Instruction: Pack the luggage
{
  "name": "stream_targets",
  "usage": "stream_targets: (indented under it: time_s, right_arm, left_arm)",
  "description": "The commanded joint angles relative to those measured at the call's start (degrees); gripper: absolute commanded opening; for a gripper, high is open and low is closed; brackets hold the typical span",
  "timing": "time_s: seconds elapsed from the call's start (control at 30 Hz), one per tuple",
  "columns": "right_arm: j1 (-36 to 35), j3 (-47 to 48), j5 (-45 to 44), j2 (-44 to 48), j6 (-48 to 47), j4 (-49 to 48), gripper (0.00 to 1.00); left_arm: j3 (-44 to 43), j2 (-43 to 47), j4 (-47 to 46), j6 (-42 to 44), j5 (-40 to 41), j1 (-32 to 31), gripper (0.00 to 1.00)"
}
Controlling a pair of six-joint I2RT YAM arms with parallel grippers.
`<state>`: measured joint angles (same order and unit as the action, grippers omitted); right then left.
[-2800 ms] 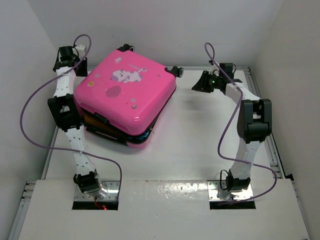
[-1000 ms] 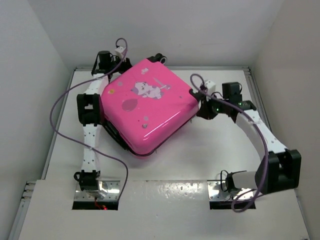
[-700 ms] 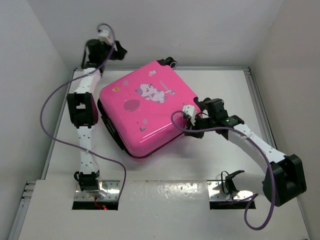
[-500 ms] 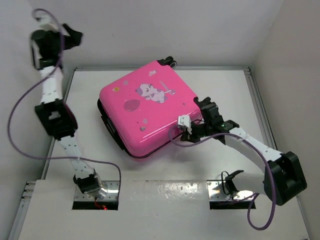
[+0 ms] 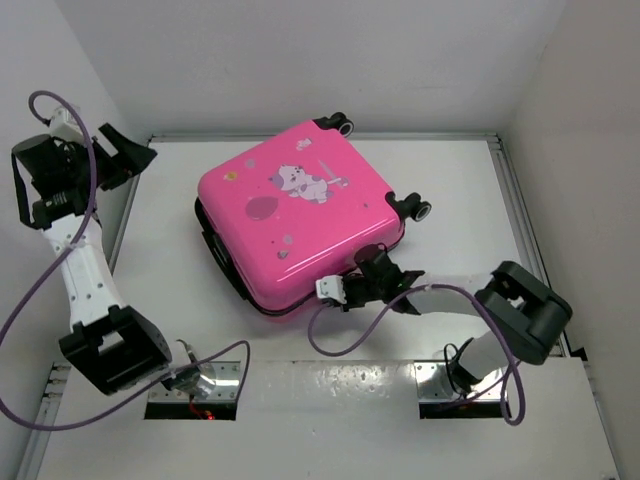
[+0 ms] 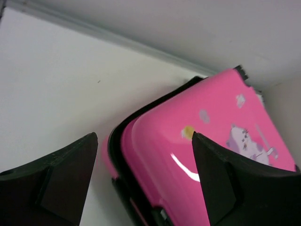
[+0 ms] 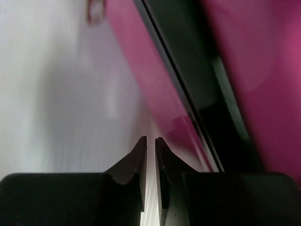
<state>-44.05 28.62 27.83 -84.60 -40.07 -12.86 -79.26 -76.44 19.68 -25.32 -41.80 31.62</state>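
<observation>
A: Where's the suitcase [image 5: 290, 215]?

B: Mid-bench [image 5: 450, 200], lying flat with the lid down and the cartoon print up. It sits diagonal, with the wheels [image 5: 415, 208] on the far-right edge.

A: Which arm is closer?

B: The right one, by a lot. The right claw [image 7: 150, 140] is low at the near-right side of the shell, just beside it. I can't tell whether it touches.

A: Which way is the case from it?

B: In the wrist view the pink wall and the black zipper band [image 7: 188, 103] run up the right side of the picture, with bare bench on the left. The claw points along that edge, not into it.

A: And its state?

B: Pinched down to a thin slit, with nothing in it.

A: The left?

B: The left claw [image 6: 143, 137] is raised high off the left side, well clear. Its fingers are spread wide and empty, and it looks down at the far-left corner of the case.

A: So what's the next move?

B: My guess is that the right arm works the zip seam. It needs to shift sideways toward the band to get there. The zip pull isn't visible in any view, so I can't say how far the seam is closed.
</observation>
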Motion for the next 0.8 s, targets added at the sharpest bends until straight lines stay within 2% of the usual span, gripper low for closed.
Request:
stream_targets:
  time_s: [0.0,0.17,0.3,0.4,0.53,0.77]
  right_arm:
    - [-3.39,4.93,-9.72,-5.28,4.56,-18.48,0.13]
    - [-6.30,11.44,-17.89,-13.21,7.55,-26.40,0.17]
    - [-6.66,16.55,-22.64,-16.64,10.97,-26.95,0.17]
    - [-5.87,19.19,-23.96,-17.79,12.47,-26.34,0.17]
    - [-2.28,19.72,-24.41,-17.19,13.71,-24.23,0.18]
    - [2.56,11.04,-23.35,-9.98,13.45,-21.59,0.20]
  left_arm:
    - [1.12,4.46,12.73,8.26,6.00,1.43,0.86]
    - [1.66,3.24,24.76,12.04,11.73,4.94,0.89]
    - [6.47,2.62,28.48,14.68,14.80,6.17,0.85]
    - [9.91,2.01,28.48,14.69,17.53,6.18,0.79]
    - [13.69,-0.89,25.85,13.81,19.21,2.68,0.76]
    - [13.79,-8.18,13.99,6.87,21.49,-5.77,0.74]
